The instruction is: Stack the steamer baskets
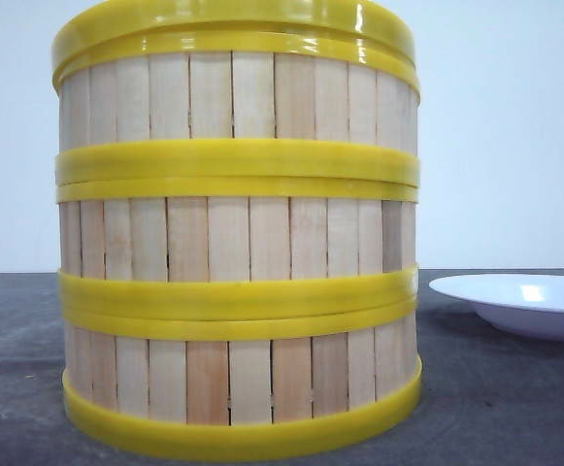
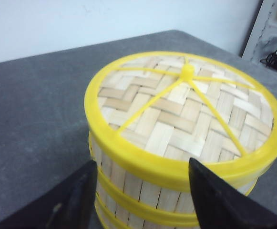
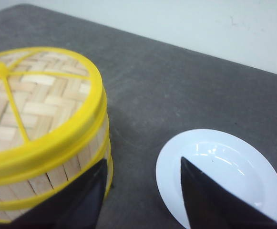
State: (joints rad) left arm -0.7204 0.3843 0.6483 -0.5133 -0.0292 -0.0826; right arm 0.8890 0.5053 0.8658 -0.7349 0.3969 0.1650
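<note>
We see the three steamer baskets (image 1: 238, 233) stacked one on another into a single upright column on the dark grey desk (image 1: 495, 398), the yellow rims meeting in tidy double bands between the tiers of pale wooden slats. The stack fills most of the front view, close to the camera. On top sits the woven lid (image 2: 186, 109), domed slightly, with a yellow rim, thin yellow ribs and a small yellow knob (image 2: 187, 70) at the centre. To the right of the stack, apart from it, a shallow white plate (image 1: 519, 303) rests on the desk. From the left wrist view we find the left pincer (image 2: 140, 191) spread wide, its two dark fingers (image 2: 76, 198) hanging just off the upper rim of the stack and gripping nothing. From the right wrist view the right pincer (image 3: 140, 191) is likewise spread, one finger near the stack's side wall, the other over the edge of the plate, with bare desk between them and nothing held.
</note>
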